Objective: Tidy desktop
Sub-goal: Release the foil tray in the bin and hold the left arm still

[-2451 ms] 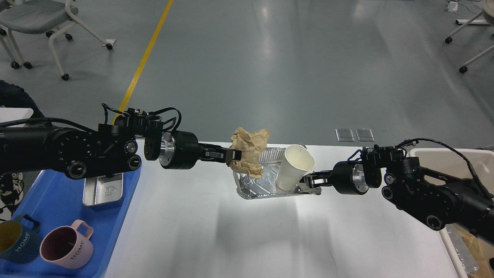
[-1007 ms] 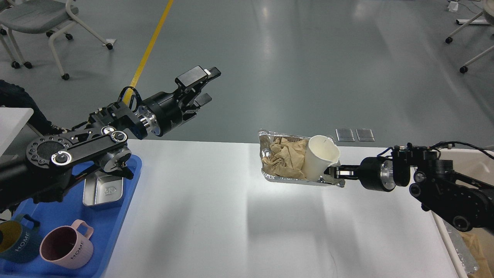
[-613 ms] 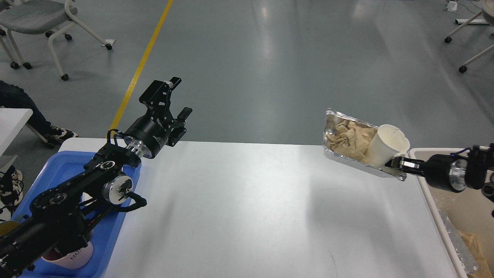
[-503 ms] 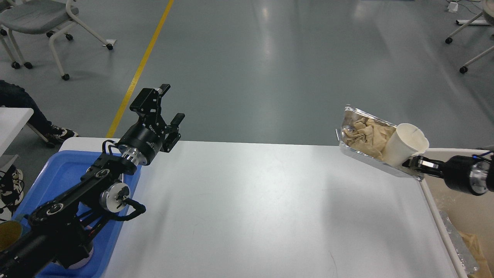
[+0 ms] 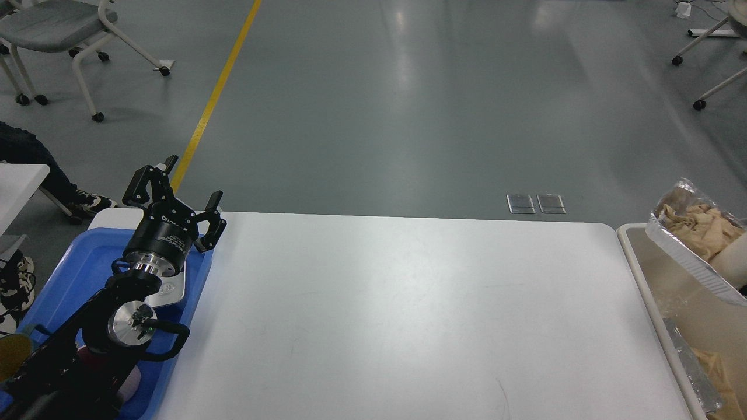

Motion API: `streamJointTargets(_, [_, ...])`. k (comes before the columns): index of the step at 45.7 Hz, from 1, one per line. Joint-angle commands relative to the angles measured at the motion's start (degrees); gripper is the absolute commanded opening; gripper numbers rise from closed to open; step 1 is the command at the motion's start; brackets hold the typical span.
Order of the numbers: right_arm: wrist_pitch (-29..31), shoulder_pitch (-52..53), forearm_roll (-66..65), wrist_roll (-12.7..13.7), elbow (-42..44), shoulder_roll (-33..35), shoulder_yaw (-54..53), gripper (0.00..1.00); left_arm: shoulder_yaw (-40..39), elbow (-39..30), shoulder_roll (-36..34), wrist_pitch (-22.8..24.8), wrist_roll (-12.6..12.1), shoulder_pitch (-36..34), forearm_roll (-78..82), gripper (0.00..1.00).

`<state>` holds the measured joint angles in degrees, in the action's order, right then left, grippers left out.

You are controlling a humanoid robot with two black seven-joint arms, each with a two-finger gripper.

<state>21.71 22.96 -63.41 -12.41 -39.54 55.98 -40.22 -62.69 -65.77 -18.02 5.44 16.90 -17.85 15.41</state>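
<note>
The white desktop [image 5: 408,315] fills the middle of the head view and nothing lies on it. My left gripper [image 5: 177,193] is open and empty, pointing forward over the far corner of the blue tray [image 5: 70,280] at the table's left end. At the right edge a foil tray [image 5: 686,261] is tilted above the beige bin [image 5: 633,256]. It holds crumpled brown paper [image 5: 703,224] and a white paper cup [image 5: 734,265]. My right gripper is out of view past the right edge.
A small metal box [image 5: 175,287] in the blue tray is partly hidden by my left arm, as is a pink mug [image 5: 129,385]. More foil and brown paper [image 5: 709,373] lie inside the bin. Office chairs stand on the grey floor beyond the table.
My right arm carried the foil tray with paper and cup rightward off the desktop to above the bin and left the view. My left gripper let go of the paper, opened and drew back over the blue tray.
</note>
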Motion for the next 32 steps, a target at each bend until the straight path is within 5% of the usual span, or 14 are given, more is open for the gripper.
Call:
streamJointTargets(1, [0.00,-0.55,1.62,0.01,6.22,-2.80,-0.03,0.00,-0.15,0.12,0.09,0.09,0.24,0.27,-2.84,0.96])
streamJointTargets(18, [-0.18,-1.78,9.17,0.19,20.46,-8.60,1.02,0.00,-4.90,0.91,1.94,4.48,-0.03,3.17,-4.60,0.96])
streamJointTargets(20, [-0.27,-1.78,10.23,0.72,22.31,-9.65,1.19,0.16,-4.98,0.91,1.94,4.75,-0.03,3.53,-4.60,0.96])
streamJointTargets(21, [-0.27,-1.78,10.67,0.72,23.10,-10.09,1.11,0.35,-4.98,0.91,1.94,4.66,-0.03,3.70,-4.60,0.96])
streamJointTargets(23, [-0.44,-1.69,11.72,0.80,24.50,-10.97,1.11,0.93,-5.07,0.91,1.94,4.75,-0.03,4.05,-4.60,0.96])
streamJointTargets(24, [-0.62,-1.51,12.25,0.89,25.03,-11.33,1.11,1.00,-5.07,0.91,1.94,4.75,-0.11,4.14,-4.51,0.96])
streamJointTargets(32, [-0.71,-1.69,15.59,0.80,26.01,-11.86,1.11,1.00,-5.16,0.91,1.94,4.75,-0.20,4.23,-4.51,0.96])
